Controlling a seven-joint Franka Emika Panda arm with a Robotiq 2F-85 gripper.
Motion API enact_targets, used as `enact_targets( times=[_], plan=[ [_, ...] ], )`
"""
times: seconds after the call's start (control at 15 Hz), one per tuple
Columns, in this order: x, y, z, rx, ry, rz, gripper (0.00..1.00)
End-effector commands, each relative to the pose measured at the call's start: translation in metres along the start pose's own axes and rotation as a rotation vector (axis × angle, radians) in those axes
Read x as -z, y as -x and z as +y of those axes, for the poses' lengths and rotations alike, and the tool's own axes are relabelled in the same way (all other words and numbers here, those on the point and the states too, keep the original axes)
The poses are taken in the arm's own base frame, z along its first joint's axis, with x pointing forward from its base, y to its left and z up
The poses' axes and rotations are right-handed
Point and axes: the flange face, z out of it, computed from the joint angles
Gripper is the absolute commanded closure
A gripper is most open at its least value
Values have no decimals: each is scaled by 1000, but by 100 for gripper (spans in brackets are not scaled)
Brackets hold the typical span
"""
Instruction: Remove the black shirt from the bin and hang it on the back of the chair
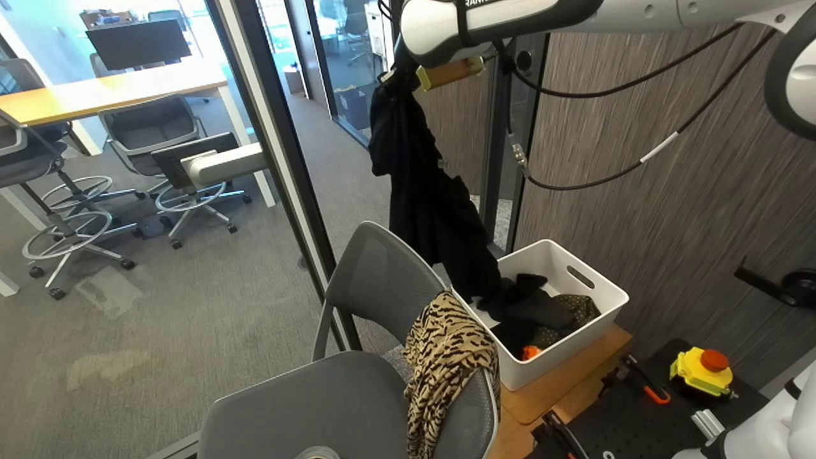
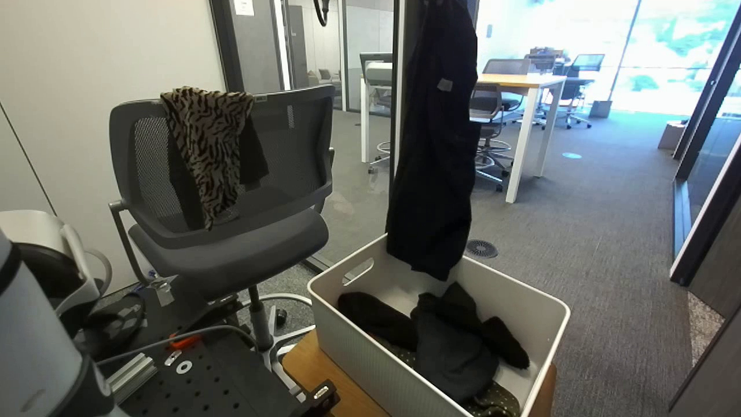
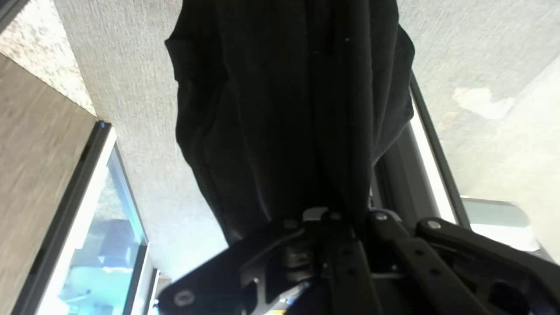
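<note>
The black shirt [image 1: 424, 185] hangs long and bunched from my gripper [image 1: 396, 81]. It also shows in another exterior view [image 2: 437, 150] and fills the middle of the wrist view [image 3: 288, 100]. The gripper [image 3: 343, 216] is shut on its top end. The shirt's lower end hangs at the white bin [image 1: 551, 373], over its opening in an exterior view [image 2: 353, 353]; whether it touches the clothes inside is unclear. The grey chair [image 1: 376, 271] stands beside the bin, with its backrest also seen in an exterior view [image 2: 295, 139].
A tiger-print cloth [image 1: 446, 350] drapes over the chair back. More dark clothes [image 2: 454, 353] lie in the bin, which stands on a wooden surface [image 1: 542, 389]. A glass-wall frame [image 1: 287, 191] rises behind the chair. A black board [image 2: 191, 376] with tools is near the robot base.
</note>
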Motion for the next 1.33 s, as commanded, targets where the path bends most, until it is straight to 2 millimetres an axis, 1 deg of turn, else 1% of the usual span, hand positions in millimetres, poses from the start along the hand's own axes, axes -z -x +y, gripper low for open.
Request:
enact_targets(
  times=[0.0, 0.2, 0.33, 0.67, 0.8, 0.93, 1.0, 1.13, 1.27],
  plan=[
    [41, -19, -26, 121, -82, 28, 99],
    [63, -22, -47, 227, -182, 17, 99],
    [78, -23, -68, 299, -235, -8, 99],
    [117, -24, -121, 448, -290, -55, 99],
    [131, -25, -135, 478, -296, -52, 99],
    [145, -28, -137, 482, -305, -37, 99],
    [147, -28, -137, 481, -306, -32, 99],
    [151, -29, -128, 463, -289, -21, 99],
    [149, -27, -112, 435, -267, -28, 99]
  ],
)
